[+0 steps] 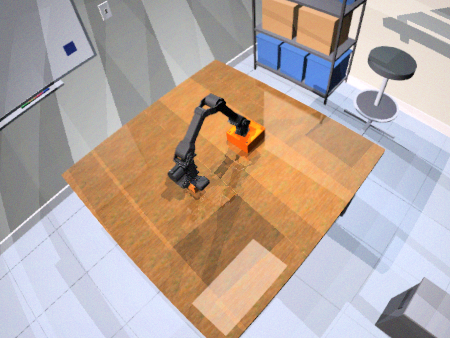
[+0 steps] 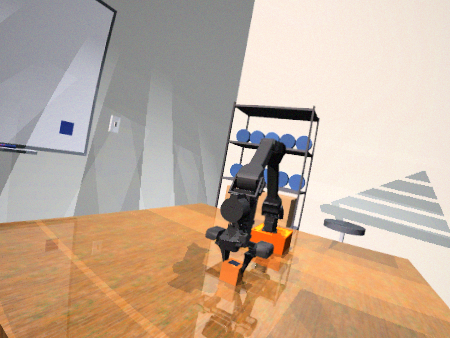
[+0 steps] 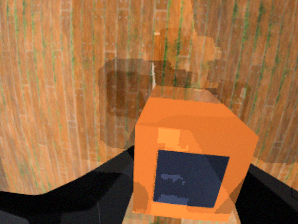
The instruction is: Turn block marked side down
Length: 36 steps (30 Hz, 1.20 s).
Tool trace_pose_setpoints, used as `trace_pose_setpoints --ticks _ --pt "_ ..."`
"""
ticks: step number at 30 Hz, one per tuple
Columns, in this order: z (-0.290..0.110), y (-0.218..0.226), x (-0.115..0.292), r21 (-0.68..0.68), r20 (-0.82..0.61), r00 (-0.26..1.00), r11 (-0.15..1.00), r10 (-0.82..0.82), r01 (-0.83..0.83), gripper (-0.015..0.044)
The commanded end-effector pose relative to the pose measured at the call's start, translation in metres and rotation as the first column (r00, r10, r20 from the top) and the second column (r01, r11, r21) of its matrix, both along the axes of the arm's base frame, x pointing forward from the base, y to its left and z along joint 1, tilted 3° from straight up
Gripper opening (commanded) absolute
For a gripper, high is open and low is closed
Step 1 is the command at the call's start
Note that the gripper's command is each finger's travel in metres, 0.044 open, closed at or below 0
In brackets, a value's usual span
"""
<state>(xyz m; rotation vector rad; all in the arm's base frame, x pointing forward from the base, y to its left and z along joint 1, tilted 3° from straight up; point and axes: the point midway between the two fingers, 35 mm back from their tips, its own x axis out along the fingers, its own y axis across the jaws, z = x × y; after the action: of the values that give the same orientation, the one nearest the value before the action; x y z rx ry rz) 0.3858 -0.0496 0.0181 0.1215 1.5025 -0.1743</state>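
Now I'm clamping my claw (image 3: 189, 189) on the orange block (image 3: 193, 163), fingers pressing both its sides while it's sitting on the table (image 3: 60, 63) just in front of my base. Its dark blue marked face (image 3: 190, 177) is pointing up at my wrist camera, so the flip itself and the setting down are all remaining.

blocks: 1 (image 3: 193, 163) | arms: 1 (image 1: 192, 135) | tables: 1 (image 1: 300, 190) | stools: 1 (image 1: 385, 80) | shelf racks: 1 (image 1: 305, 45)
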Motion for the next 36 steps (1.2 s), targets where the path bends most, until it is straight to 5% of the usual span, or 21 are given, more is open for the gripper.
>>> trace_pose_setpoints --ticks 1,15,19,36 --pt "-0.001 0.0 0.0 -0.002 0.001 1.0 1.0 0.003 -0.003 0.0197" --pt "-0.001 0.0 0.0 -0.002 0.001 1.0 1.0 0.003 -0.003 0.0103" --pt "0.018 0.0 -0.001 -0.002 0.001 1.0 1.0 0.003 -0.003 0.0" --pt "0.024 0.001 0.001 -0.027 0.124 0.992 1.0 0.01 -0.007 0.0"
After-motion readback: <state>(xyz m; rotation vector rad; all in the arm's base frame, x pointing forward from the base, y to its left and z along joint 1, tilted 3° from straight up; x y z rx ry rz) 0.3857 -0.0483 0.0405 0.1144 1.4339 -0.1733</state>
